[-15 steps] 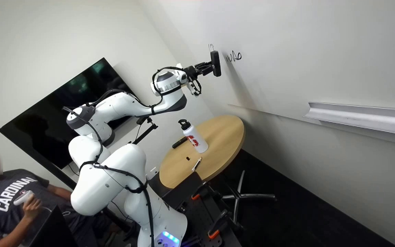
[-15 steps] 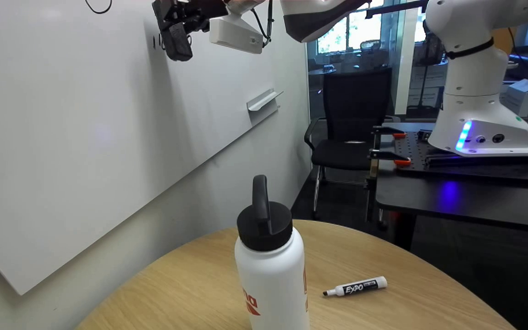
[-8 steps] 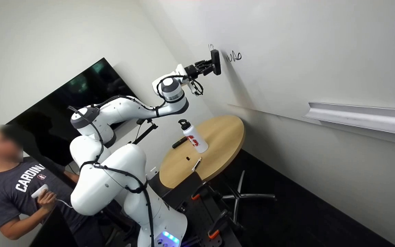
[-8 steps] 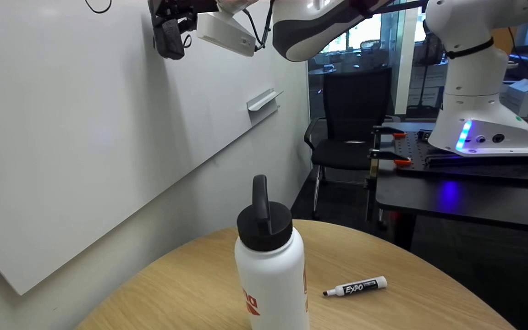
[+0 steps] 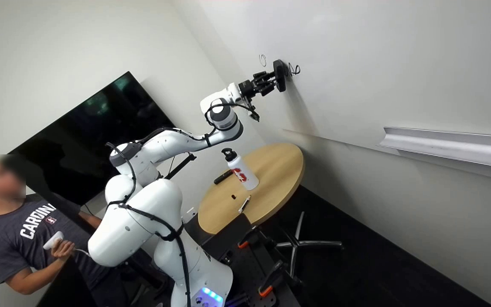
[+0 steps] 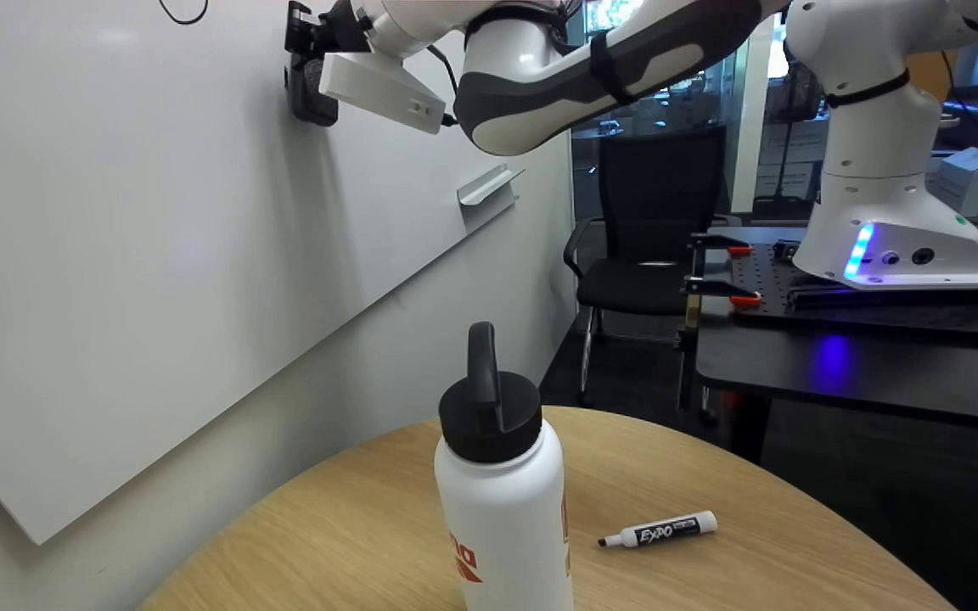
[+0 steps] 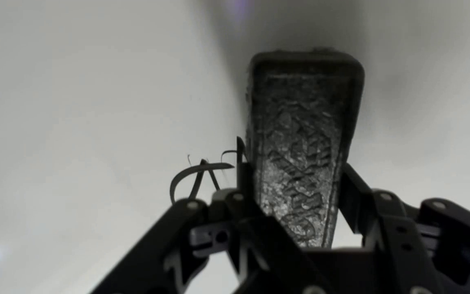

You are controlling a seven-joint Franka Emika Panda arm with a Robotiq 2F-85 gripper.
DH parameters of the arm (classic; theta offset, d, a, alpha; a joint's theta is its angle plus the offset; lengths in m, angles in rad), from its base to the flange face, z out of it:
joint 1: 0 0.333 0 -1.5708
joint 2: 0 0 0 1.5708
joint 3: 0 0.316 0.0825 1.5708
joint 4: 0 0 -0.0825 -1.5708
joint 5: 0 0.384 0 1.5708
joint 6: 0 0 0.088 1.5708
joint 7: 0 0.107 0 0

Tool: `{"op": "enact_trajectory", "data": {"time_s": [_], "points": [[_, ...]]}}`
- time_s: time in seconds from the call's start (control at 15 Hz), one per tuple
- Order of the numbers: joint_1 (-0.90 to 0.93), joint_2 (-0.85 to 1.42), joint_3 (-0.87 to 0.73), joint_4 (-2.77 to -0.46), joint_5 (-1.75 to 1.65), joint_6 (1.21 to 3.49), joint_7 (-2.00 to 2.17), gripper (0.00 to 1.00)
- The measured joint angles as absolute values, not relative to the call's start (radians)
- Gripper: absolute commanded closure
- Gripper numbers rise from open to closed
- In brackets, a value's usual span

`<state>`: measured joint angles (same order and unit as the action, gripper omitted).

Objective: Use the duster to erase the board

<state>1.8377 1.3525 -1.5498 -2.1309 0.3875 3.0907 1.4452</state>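
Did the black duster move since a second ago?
Yes. In an exterior view, the duster has shifted rightward across the picture, away from the small loop drawn on the board and closer to the darker scribble.

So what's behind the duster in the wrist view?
Behind the duster is the board, with dark writing showing beside the duster. The patch directly behind is covered, so any writing there can't be seen.

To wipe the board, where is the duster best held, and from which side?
The duster is a long, narrow block with one broad face toward the board, so probably grip its long sides from the back, as the gripper does.
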Motion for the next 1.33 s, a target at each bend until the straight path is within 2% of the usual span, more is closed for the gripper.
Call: {"op": "enact_trajectory", "data": {"time_s": [1.33], "points": [[1.803, 1.401, -1.567, -2.081, 0.454, 3.109, 1.581, 0.73]]}}
